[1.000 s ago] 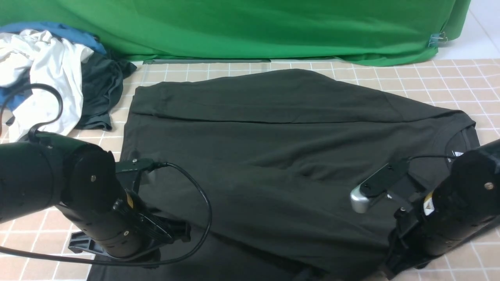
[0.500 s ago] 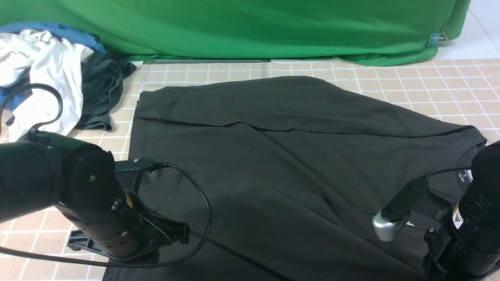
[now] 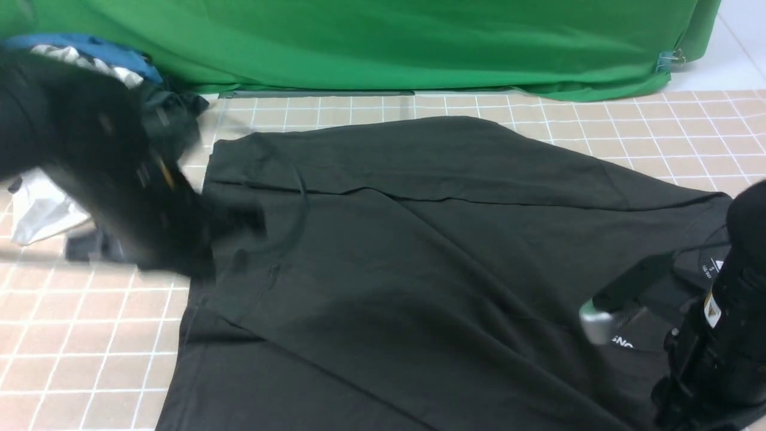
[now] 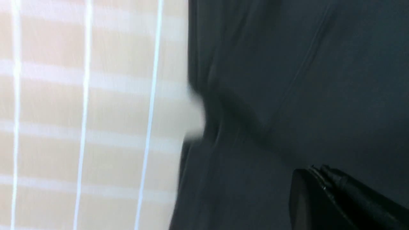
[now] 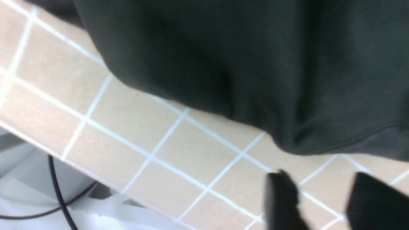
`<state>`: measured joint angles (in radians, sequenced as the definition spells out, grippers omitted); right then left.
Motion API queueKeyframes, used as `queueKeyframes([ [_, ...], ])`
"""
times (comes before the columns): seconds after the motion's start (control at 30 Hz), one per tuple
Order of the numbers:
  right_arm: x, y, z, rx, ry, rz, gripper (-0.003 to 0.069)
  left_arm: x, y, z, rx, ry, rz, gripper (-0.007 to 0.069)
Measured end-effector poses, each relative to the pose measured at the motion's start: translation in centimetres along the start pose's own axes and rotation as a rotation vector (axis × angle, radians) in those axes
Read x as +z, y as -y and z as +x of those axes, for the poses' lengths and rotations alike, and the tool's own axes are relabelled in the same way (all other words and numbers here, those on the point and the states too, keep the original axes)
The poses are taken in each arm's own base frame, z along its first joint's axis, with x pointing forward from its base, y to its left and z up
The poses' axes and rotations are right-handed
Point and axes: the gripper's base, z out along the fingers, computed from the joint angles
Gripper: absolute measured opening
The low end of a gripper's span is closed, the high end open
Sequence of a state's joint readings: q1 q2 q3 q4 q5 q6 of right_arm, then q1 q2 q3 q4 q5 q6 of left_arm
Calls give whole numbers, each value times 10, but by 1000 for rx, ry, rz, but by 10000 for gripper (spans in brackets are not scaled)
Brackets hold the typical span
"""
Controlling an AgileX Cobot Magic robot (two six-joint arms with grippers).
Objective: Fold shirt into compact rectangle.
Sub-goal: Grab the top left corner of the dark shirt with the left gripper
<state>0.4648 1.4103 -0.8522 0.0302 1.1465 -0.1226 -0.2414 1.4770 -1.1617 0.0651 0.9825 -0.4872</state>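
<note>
Clothes pile (image 3: 96, 52) at upper left, partly behind the blurred left arm (image 3: 108, 173), and green backdrop (image 3: 419, 42) along the top border the tiled bench (image 3: 78, 341). Bare tiles lie open at lower left and upper right. Shirt (image 3: 419, 269) sprawls across the centre. Left jaws are closed over its left edge; right jaws, at lower right, stand apart and empty just off its edge.

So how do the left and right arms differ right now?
Left arm is motion-blurred at the shirt's left edge; right arm is sharper, at its collar end. Left arm's jaws are shut; right arm's jaws stand apart over the tiled table, gripping nothing. Shared: both black, both at the shirt's edge.
</note>
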Motion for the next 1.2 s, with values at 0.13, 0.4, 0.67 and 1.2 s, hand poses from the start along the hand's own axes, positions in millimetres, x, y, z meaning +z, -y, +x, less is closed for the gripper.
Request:
queueKeyframes([
  [0.13,-22,-1,5,8,141,15,61,-17,-14,-48,-121,68,43,13],
  [0.4,-46,-2,10,26,362,36,38,53,-5,-106,-98,15,1,19],
  [0.67,-47,-2,9,32,377,36,37,128,3,-141,-114,-10,-54,204],
  [1.2,-47,-2,8,33,380,36,38,180,2,-151,-184,15,-93,461],
])
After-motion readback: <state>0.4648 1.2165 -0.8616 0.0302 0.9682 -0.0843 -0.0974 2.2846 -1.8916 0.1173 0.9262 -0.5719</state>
